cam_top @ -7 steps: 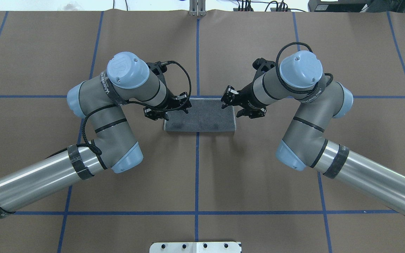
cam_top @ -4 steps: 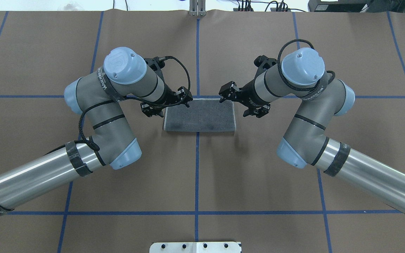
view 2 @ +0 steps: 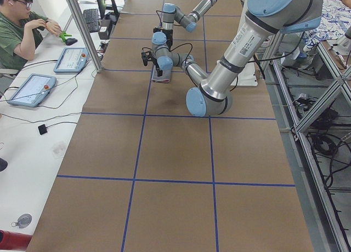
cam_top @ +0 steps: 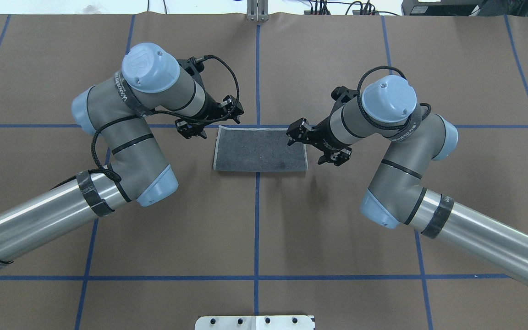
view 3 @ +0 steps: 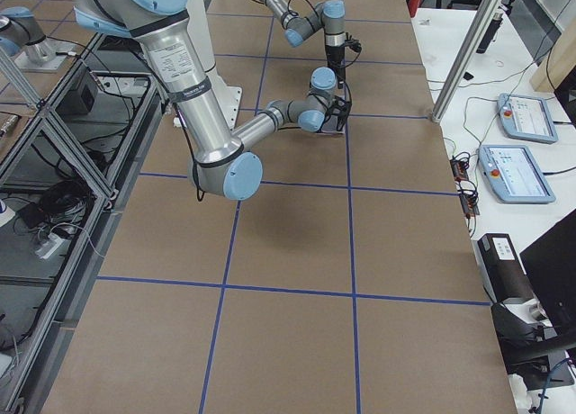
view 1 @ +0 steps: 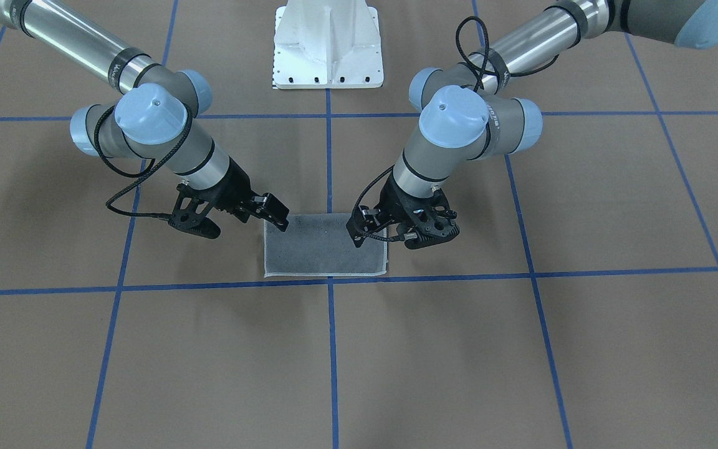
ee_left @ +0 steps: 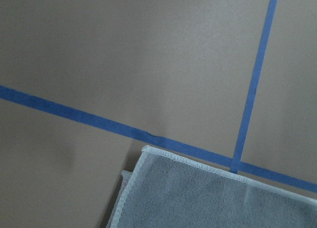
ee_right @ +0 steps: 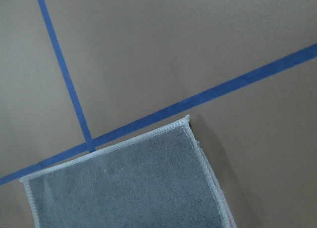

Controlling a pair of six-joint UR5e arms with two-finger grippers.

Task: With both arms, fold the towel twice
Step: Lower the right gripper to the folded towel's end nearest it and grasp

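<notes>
Broad brown table (cam_top: pixel 337 229) gridded with blue tape (cam_top: pixel 257 229); alongside, a white bench (view 2: pixel 27 148) with a seated person (view 2: pixel 19 27) and two tablets (view 2: pixel 30 89). At the central tape crossing, towel (cam_top: pixel 259 151) folded in half, flat, grey face up, pale edging (ee_right: pixel 203 153), a trace of pink along one side. Since half a second ago, left gripper (cam_top: pixel 211 120) drawn back off the far left corner; right gripper (cam_top: pixel 314 144) nearly unmoved over the right edge. Both spread wide, holding nothing.

You have the left gripper (cam_top: pixel 211 119), jaws spread, just outside the towel's (cam_top: pixel 259 151) far left corner; the right gripper (cam_top: pixel 316 143), jaws likewise spread, hangs at its far right corner, both pitched downward.
</notes>
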